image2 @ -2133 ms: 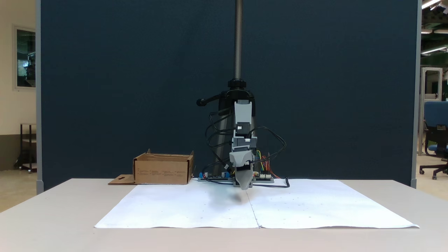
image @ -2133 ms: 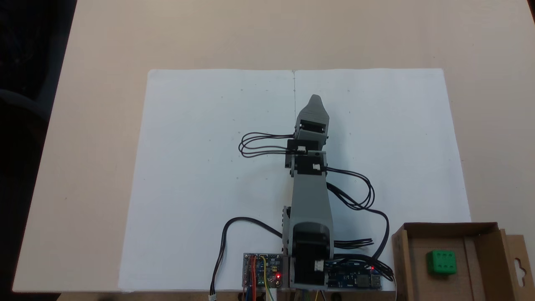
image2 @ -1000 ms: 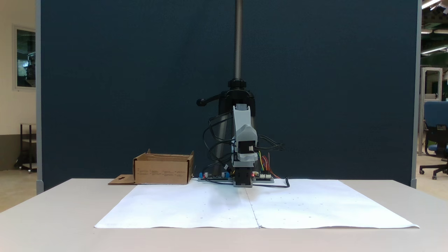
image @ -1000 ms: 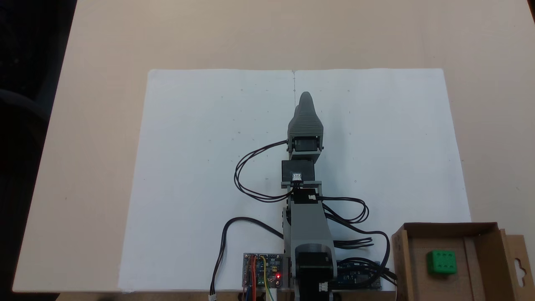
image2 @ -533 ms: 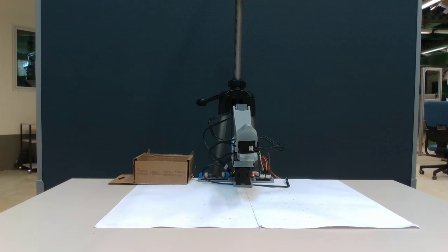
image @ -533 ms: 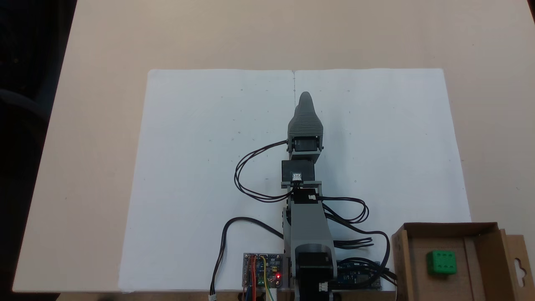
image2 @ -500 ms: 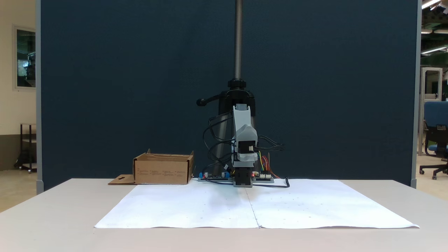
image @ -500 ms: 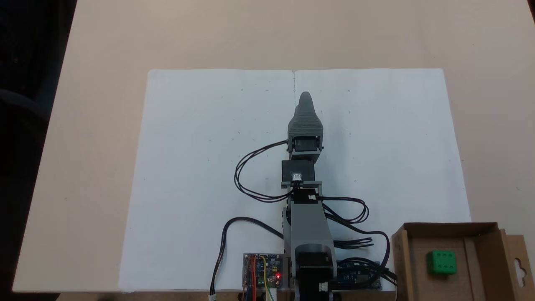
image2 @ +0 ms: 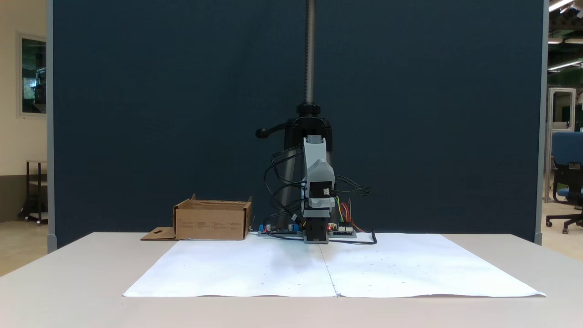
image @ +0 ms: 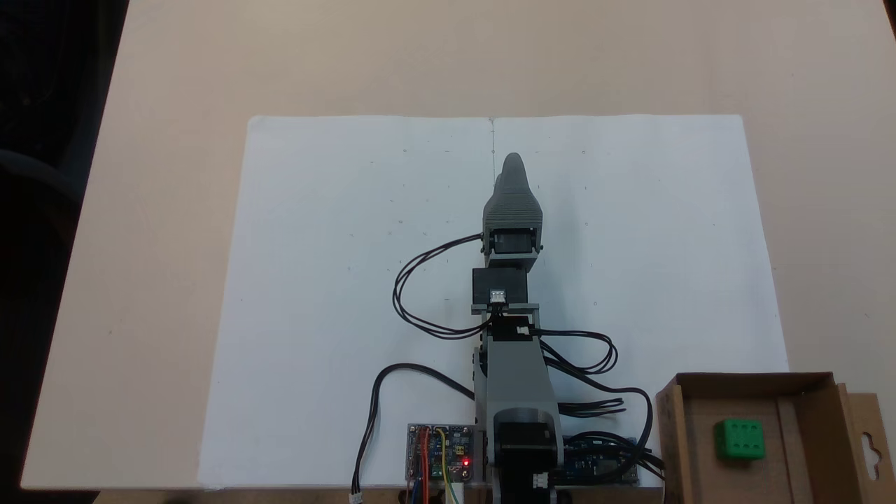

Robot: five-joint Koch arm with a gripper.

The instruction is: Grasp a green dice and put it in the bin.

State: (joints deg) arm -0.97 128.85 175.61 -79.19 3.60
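The green dice (image: 739,439) lay on the floor of the bin (image: 672,434), at the near right corner of the table in a fixed view, so the job looked done. The gripper (image: 513,162) pointed away over the white paper (image: 336,280), well apart from the bin; whether its jaws were parted I cannot tell.

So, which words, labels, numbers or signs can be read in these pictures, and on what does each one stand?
No text can be read as words.
Green dice: the top face shows six pips, "6".
Bin: faint rows of print on the front wall, too small to read.
Circuit boards at the arm's base: markings too small to read.
White paper: tiny dots, no writing.
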